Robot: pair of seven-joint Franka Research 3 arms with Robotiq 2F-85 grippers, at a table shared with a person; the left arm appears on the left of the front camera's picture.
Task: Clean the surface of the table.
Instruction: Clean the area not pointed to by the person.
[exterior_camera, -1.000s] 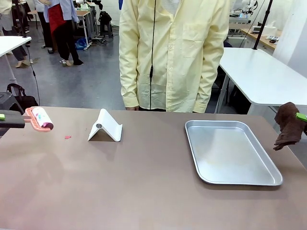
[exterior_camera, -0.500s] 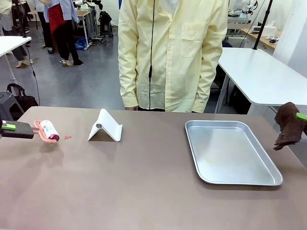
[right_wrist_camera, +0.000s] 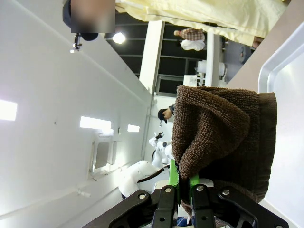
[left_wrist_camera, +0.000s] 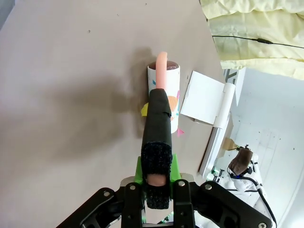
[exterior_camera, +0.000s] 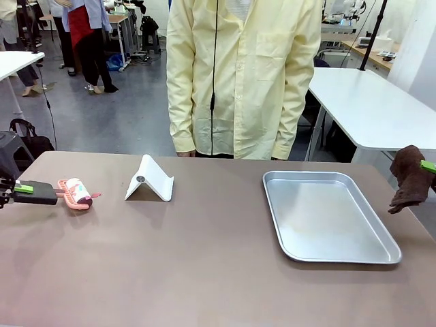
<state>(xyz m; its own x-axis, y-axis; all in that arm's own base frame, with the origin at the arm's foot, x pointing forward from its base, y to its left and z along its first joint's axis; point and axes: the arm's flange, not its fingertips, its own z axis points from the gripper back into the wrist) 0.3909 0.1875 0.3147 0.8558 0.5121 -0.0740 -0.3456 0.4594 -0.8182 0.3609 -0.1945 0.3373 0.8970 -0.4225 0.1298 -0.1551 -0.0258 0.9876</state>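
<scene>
The left claw (exterior_camera: 26,190) is clamped tight on the handle of a pink lint roller with a white patterned roll (exterior_camera: 76,193), which lies against the large brown-taupe table (exterior_camera: 204,266) near its far left corner. The right claw (exterior_camera: 427,166) pinches a dark brown terry cloth (exterior_camera: 411,178) that hangs free at the table's right edge. Between them on the table sit a white folded stand (exterior_camera: 150,181) and a silver metal tray (exterior_camera: 327,225). A person in a pale yellow coat (exterior_camera: 245,75) stands at the far side.

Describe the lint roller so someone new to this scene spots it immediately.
Take the brown table, then its left end, left of the white folded stand. There the left gripper holds the lint roller by its pink handle: the only pink-framed thing, with a white patterned roll.
</scene>
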